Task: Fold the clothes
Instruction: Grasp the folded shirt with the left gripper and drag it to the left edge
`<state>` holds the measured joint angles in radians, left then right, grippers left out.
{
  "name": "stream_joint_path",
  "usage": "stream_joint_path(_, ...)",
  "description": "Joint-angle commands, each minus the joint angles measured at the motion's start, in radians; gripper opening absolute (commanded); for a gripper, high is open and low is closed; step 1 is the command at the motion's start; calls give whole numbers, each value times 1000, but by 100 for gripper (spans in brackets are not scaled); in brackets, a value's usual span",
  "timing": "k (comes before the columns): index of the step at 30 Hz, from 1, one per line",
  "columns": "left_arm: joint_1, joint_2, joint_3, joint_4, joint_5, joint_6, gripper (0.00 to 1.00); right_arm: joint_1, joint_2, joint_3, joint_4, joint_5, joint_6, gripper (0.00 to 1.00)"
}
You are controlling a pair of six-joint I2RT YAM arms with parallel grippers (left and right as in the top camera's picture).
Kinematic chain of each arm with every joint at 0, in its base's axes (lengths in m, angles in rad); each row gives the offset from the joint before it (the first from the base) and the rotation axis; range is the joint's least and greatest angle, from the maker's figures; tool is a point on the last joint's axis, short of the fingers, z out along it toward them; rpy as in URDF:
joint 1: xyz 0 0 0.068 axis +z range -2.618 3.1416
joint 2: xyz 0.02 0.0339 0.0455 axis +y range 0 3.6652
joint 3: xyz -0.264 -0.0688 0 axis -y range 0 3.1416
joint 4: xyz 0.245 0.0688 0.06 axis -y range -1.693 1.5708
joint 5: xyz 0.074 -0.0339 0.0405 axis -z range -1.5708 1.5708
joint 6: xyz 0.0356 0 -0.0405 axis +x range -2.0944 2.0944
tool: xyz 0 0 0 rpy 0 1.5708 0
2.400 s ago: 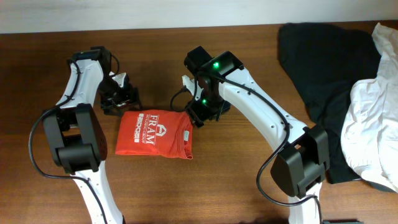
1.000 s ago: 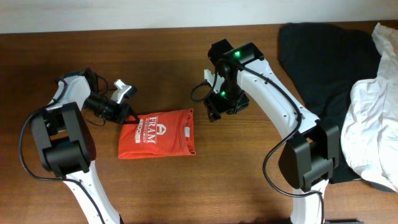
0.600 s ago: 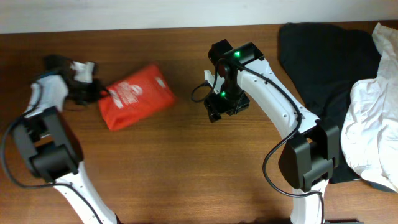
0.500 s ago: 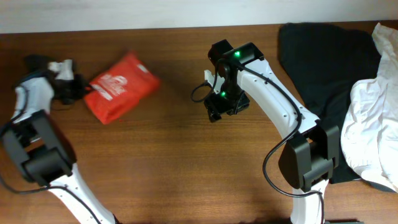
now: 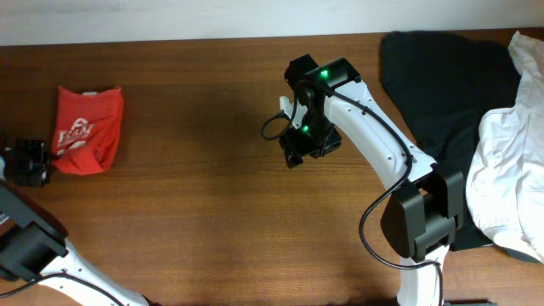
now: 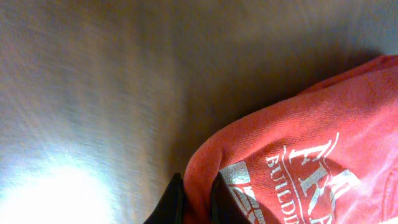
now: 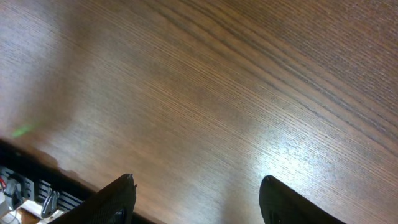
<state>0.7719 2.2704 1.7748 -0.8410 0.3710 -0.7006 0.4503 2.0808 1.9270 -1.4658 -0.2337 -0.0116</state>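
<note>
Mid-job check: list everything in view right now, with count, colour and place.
T-shirt: one, red-orange with white lettering, folded, far left of the table.
Black garment: one, black, spread at the table's right end.
White garment: one, white, right edge, partly over the black one.
Table: one, brown wood.
Left claw: one, black, pinching the T-shirt's edge.
Right claw: one, black, open over bare wood near the middle.
</note>
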Motion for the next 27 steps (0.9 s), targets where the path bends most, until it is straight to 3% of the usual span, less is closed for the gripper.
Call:
stream_joint_path(1, 52, 8, 6, -5, -39, -37, 1, -8, -2, -6, -12, 6, -6, 68)
stream_joint_path(9, 126, 8, 5, -50, -32, -36, 1, -8, -2, -6, -17, 6, -6, 68)
stream_joint_path(11, 128, 8, 5, -51, -32, -36, 7, -8, -2, -6, -18, 6, -6, 68)
stream_joint_path(12, 128, 8, 5, -51, -31, -37, 21, -8, -2, -6, -19, 6, -6, 68)
stream_joint_path(13, 128, 8, 5, -52, -27, -37, 47, -8, -2, -6, -21, 6, -6, 68)
stream_joint_path(14, 128, 8, 5, -57, -27, -37, 62, -8, -2, -6, -22, 5, -6, 68)
stream_joint_path(16, 128, 8, 5, -62, -27, -36, 69, -8, -2, -6, -23, 6, -6, 68)
stream_joint_path(27, 58, 4, 5, -70, -66, 113, 72, -8, -2, -6, -19, 9, -6, 68)
